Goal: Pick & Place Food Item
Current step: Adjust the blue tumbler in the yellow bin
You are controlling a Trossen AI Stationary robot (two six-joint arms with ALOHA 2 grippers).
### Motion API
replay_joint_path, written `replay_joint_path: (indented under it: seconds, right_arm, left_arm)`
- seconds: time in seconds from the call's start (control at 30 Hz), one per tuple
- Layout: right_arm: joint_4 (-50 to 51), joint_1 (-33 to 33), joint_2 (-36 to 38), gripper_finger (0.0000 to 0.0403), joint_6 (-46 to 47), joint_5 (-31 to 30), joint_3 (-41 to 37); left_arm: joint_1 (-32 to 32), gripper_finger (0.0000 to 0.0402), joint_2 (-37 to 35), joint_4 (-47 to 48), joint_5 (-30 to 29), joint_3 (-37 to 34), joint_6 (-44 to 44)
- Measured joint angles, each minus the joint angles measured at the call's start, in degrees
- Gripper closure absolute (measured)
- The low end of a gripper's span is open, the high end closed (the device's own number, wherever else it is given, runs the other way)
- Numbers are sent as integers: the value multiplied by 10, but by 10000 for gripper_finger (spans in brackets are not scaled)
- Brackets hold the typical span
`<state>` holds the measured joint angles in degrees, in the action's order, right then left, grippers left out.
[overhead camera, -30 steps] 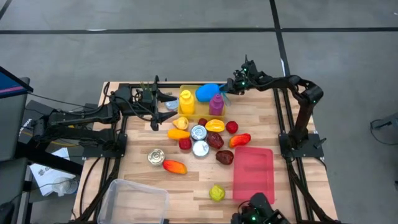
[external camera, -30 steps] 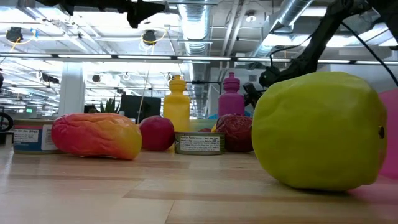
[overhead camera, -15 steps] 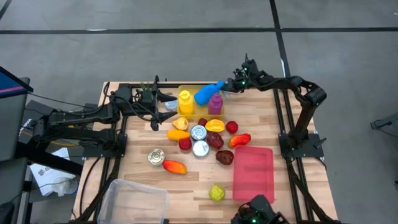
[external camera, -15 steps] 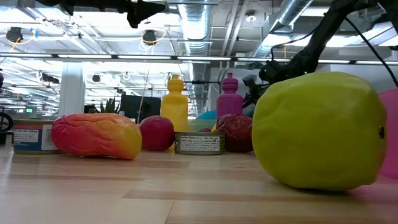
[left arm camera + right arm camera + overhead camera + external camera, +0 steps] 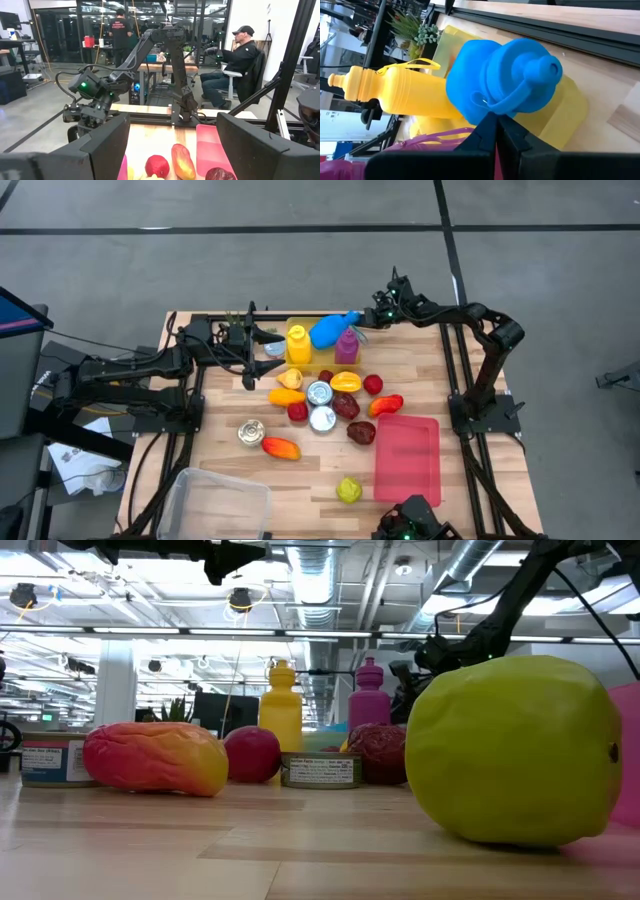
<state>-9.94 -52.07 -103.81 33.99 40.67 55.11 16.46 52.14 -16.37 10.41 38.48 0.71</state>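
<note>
The step in hand is the placing. The right gripper (image 5: 366,321) is at the far edge of the worktop (image 5: 300,480), its fingers closed on nothing beside the cap end of the blue bottle (image 5: 332,330). In the right wrist view the two dark fingers meet in front of the bottle, with no hold on it. The bottle rests tilted straight ahead of the gripper, in the yellow tray (image 5: 570,107), with the yellow bottle (image 5: 298,343) just beyond it and the magenta bottle (image 5: 347,346) close beside it.

The left gripper (image 5: 262,350) waits on the other side of the yellow bottle, fingers well apart and holding nothing.

The next move, as I judge it, calls for backing the gripper away without the bottle. Which container is meant as the bottle's destination I cannot tell.
</note>
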Motion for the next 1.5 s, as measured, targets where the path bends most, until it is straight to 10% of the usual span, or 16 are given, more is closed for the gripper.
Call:
replay_joint_path:
  seconds: [0.37, 0.77, 1.5]
  right_arm:
    - [2, 18, 89, 403, -17, -18, 0]
    - [174, 31, 214, 399, -116, -228, -18]
    - [43, -84, 70, 160, -147, 12, -33]
  left_arm:
    - [0, 112, 0, 1, 0, 0, 0]
    - [0, 112, 0, 4, 5, 0, 0]
    - [0, 112, 0, 10, 6, 0, 11]
